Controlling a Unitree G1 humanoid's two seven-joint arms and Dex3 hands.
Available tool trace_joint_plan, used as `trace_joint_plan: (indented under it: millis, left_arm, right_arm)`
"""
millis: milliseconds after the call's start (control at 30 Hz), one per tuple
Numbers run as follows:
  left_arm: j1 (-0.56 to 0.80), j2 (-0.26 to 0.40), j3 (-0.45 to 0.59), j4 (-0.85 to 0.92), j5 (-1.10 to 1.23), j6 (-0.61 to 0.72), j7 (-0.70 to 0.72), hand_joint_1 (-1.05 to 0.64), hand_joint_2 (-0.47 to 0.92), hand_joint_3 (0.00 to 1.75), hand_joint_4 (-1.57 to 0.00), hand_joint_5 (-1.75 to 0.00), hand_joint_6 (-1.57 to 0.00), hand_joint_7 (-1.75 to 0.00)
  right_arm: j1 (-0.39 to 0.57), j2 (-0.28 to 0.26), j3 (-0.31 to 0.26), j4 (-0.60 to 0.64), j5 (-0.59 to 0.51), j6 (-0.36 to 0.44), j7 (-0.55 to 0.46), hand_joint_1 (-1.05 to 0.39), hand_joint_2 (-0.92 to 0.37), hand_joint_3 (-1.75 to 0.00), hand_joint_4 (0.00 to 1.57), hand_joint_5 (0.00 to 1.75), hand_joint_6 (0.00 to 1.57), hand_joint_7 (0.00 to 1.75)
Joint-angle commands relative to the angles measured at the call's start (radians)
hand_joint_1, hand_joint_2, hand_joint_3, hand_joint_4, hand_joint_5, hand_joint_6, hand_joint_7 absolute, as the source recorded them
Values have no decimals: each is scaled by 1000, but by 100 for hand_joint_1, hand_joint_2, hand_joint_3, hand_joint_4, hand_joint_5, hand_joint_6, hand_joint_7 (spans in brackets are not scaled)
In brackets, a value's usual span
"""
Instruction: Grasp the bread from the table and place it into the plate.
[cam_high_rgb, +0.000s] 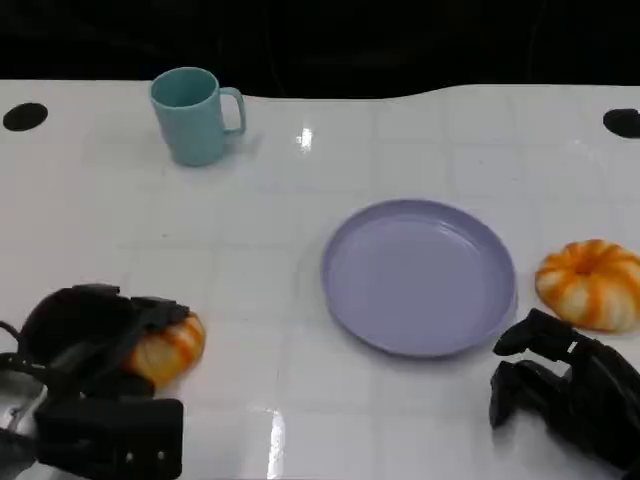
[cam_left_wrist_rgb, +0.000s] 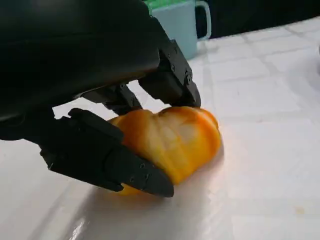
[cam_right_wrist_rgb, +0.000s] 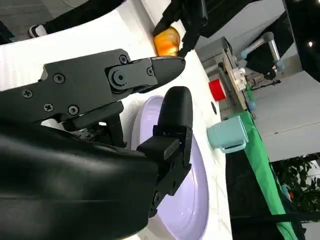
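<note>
The glossy white bench (cam_high_rgb: 300, 250) is marked with a faint grid of tile-like lines and reflects an overhead light near its far edge; two black round spots sit at its far corners. Beyond the far edge the head view is dark. In the right wrist view the room shows a green cloth along the bench side, a grey machine stand with a red cylinder, and a potted plant in the corner.

A teal ceramic mug with a handle (cam_high_rgb: 194, 114) stands upright near the far left of the bench. A round lavender plastic plate (cam_high_rgb: 418, 276) lies flat right of centre, with nothing on it. Just beside the plate's right rim, apart from it, sits a second orange-and-white striped round bread roll (cam_high_rgb: 590, 283).

The left robot hand (cam_high_rgb: 95, 345) is at the near left of the bench, its fingers wrapped around the orange-and-white striped bread roll (cam_left_wrist_rgb: 172, 137). In the left wrist view, fingers (cam_left_wrist_rgb: 115, 162) press one side of the roll and others bear on its opposite side, while the roll rests on the bench surface, well apart from the plate.

The right robot hand (cam_high_rgb: 560, 385) hovers near the plate's near right edge, its fingers spread apart and holding nothing.
</note>
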Motion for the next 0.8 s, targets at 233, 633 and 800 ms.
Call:
trace_joint_plan:
  millis: [233,633,800]
  left_arm:
    - [-97,-27,-73,244,-6,-57,179,-18,83,45,-75,-175,-59,-170]
    - [-129,-55,-45,253,-86,-123,276,-14,64,77,-86,-175,-67,-174]
    - [-129,-71,3,168,-178,-138,179,-17,60,94,-84,-175,-62,-175]
  right_arm:
    - [-7,-7,-8,36,3,-27,10,-58,-92,-14,69,162,68,129]
    - [-14,-8,-10,48,0,-27,4,-51,-92,-12,75,159,76,119]
    - [-20,-11,-9,60,-3,-29,3,-50,-92,-13,72,161,74,120]
